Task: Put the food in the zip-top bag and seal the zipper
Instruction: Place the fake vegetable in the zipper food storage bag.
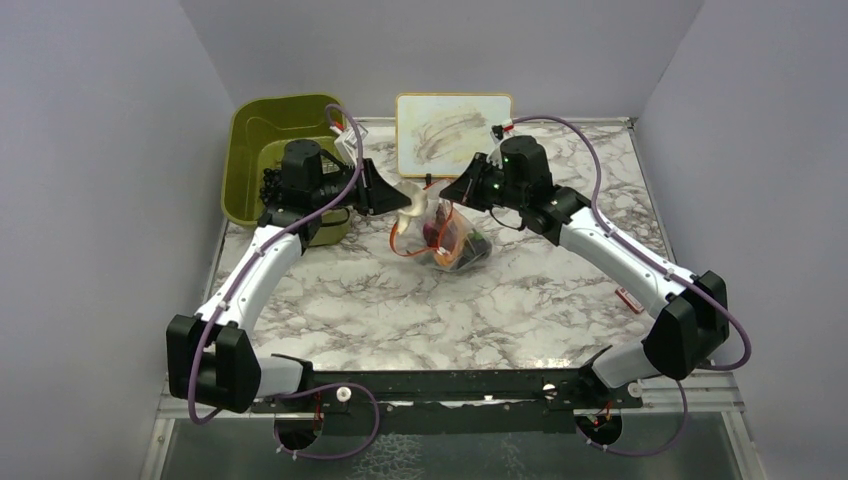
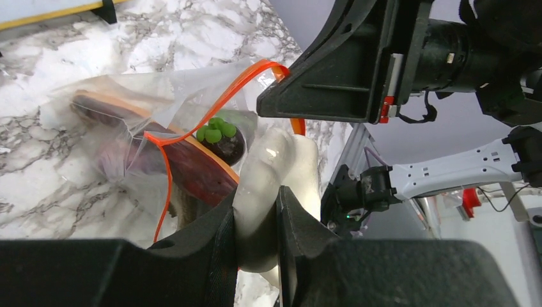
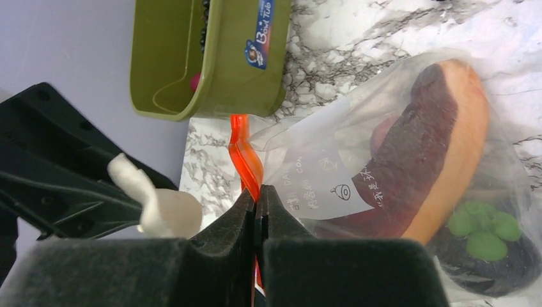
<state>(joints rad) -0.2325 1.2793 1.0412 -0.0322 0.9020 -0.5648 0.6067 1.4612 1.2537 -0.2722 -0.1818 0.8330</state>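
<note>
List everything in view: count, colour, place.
zip-top bag: 1, clear, table centre, between the grippers
zipper: 1, orange-red, along the bag mouth, unsealed
hot dog: 1, orange and dark red, inside bag
round fruit: 1, dark with green top, inside bag beside hot dog
white piece: 1, cream-white, at bag mouth
grapes: 1 bunch, dark, in bin
bin: 1, olive-green, back left
board: 1, cream, yellow rim, back centre
table: 1, white-grey marble
left gripper: black, opening around white piece
right gripper: black, shut on zipper
</note>
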